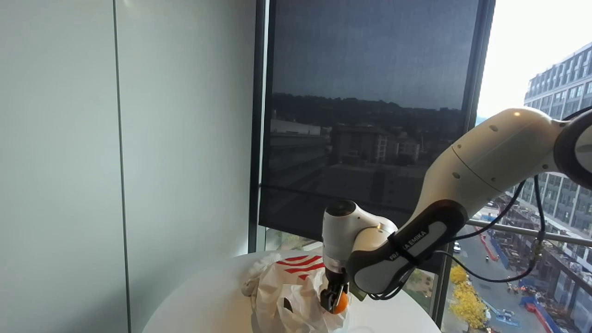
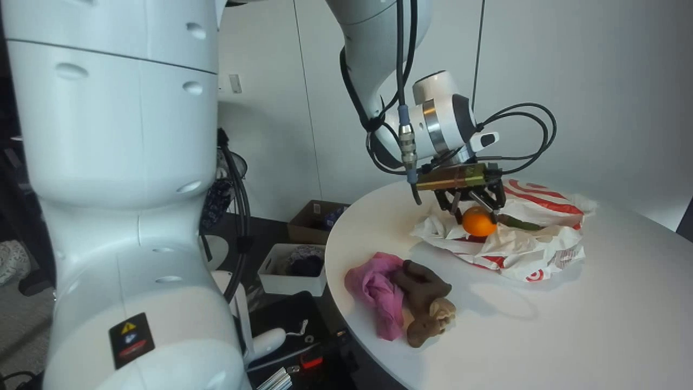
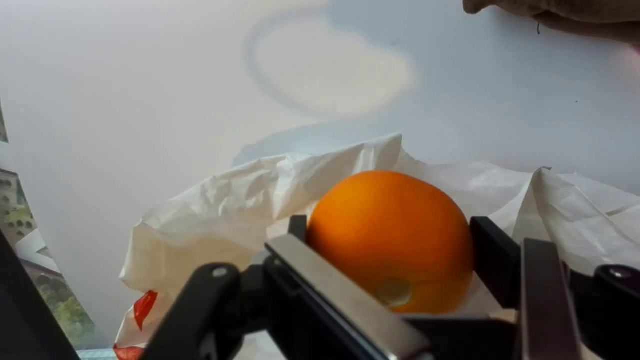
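Clearly, in the wrist view the gripper point(image 3: 390, 250) pinches the orange point(image 3: 385, 215) right of centre in the lower half of the frame: a finger meets its left side and a finger its right, and its round top shows higher than the fingertips. Around it a crumpled white bag point(image 3: 220, 195) with red print spreads to the right edge. The white table point(image 3: 125, 90) fills the upper part, and a brown plush animal point(image 3: 575, 15) is cut off by the upper right corner.

In an exterior view the robot arm point(image 2: 371, 49) comes down from the top middle, and the orange sits between the fingertips, right of centre, over the white bag; whether the orange and the bag touch cannot be told. A dark green thing point(image 2: 518, 222) lies among the bag's folds, just right of the orange. Near the bottom middle, well apart from the gripper, the plush animal lies against a pink cloth point(image 2: 379, 292). Boxes point(image 2: 306, 222) stand on the floor left of the table.

In an exterior view, under a dark window shade point(image 1: 365, 115), the gripper is low in the frame, right of centre, its fingers partly covering the orange. Pale wall panels point(image 1: 185, 138) fill the left.
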Controlling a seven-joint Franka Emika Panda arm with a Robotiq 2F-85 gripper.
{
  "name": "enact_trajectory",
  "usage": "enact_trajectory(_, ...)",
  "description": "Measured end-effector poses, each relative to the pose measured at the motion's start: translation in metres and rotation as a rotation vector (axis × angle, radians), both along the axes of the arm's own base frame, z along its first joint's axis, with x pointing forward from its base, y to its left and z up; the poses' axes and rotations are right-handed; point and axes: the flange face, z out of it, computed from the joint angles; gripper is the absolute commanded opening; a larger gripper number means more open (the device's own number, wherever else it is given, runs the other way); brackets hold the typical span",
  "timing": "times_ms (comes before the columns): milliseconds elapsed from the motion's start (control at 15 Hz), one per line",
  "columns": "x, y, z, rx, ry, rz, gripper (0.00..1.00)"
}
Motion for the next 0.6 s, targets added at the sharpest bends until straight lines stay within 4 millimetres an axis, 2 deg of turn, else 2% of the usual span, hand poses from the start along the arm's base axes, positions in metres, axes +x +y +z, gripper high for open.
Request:
enact_trajectory(333,0.018,0.016,-0.03,-0.017,-0.004,0.041,0.56)
enact_trajectory(467,0.024,0.029,-0.033,0.009,-0.024,0.057,0.56)
enact_trajectory(600,0.028,0.044,-0.026,0.051,-0.062,0.076,0.56)
